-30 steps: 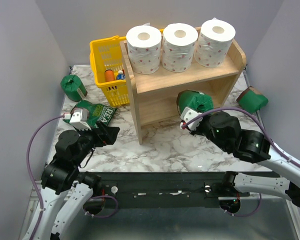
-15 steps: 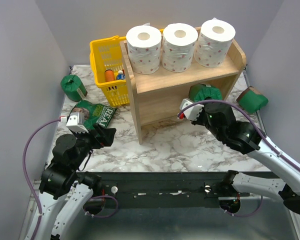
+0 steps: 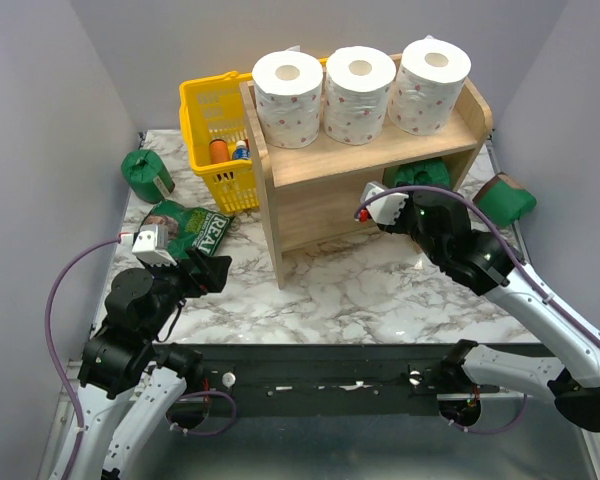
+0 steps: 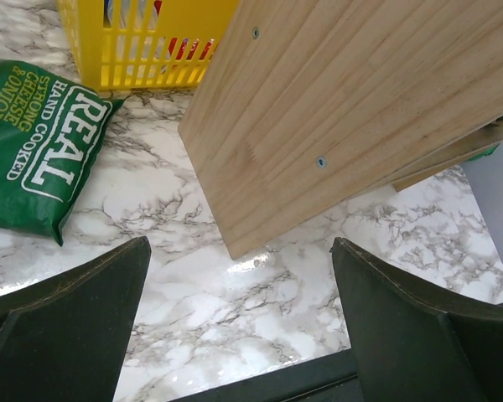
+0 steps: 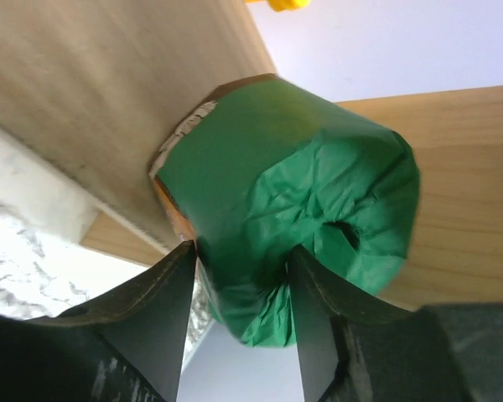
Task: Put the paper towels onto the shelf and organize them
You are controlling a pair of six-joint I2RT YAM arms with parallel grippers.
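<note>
I am reading print on one thing only: the flat green bag (image 4: pixel 42 151), lying on the surface just beside the yellow basket (image 4: pixel 151 50), is showing "REAL", "HAND COOKED" and "STRONG CHEESE & ONION" in pale letters.

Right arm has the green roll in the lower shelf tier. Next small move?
Probably open the right gripper wide, then back straight out: the green roll sits inside the shelf's lower tier, with the fingers close on both sides.

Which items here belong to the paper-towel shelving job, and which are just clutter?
Job: three white pink-dotted paper towel rolls; three green-wrapped rolls; light wooden two-tier shelf.
Clutter: yellow plastic basket; flat green "REAL" bag.
</note>
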